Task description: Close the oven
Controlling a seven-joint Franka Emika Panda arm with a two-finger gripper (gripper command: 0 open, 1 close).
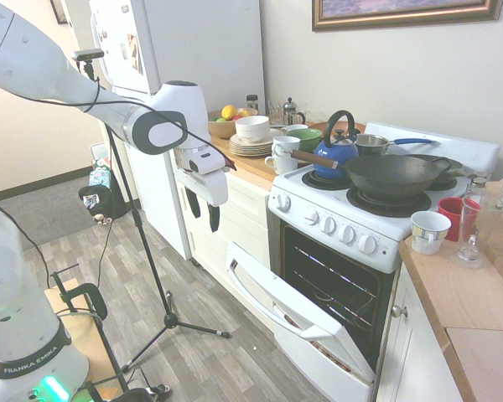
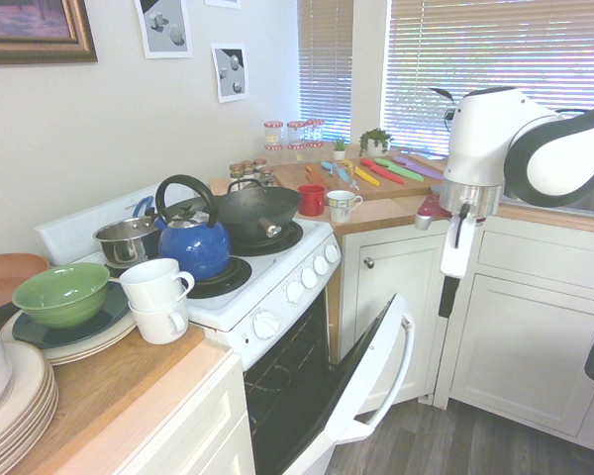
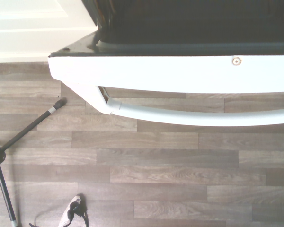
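The white oven (image 1: 339, 228) (image 2: 282, 297) stands between the counters with pans on its burners. Its drop-down door (image 1: 295, 316) (image 2: 368, 386) hangs partly open, tilted outward, and the dark cavity (image 1: 334, 280) with wire racks shows behind it. The bar handle (image 2: 404, 358) (image 3: 203, 116) runs along the door's top edge (image 3: 180, 75). My gripper (image 1: 203, 211) (image 2: 445, 295) points down, open and holding nothing, in front of the door and above its handle without touching it. The wrist view looks straight down on the handle and the wood floor.
A blue kettle (image 1: 335, 151), a black wok (image 1: 394, 174) and a small pot (image 2: 127, 239) sit on the burners. Stacked plates, bowls and mugs (image 1: 260, 138) are on the counter. The white refrigerator (image 1: 172, 59) stands behind the arm. White cabinets (image 2: 530, 327) flank the oven.
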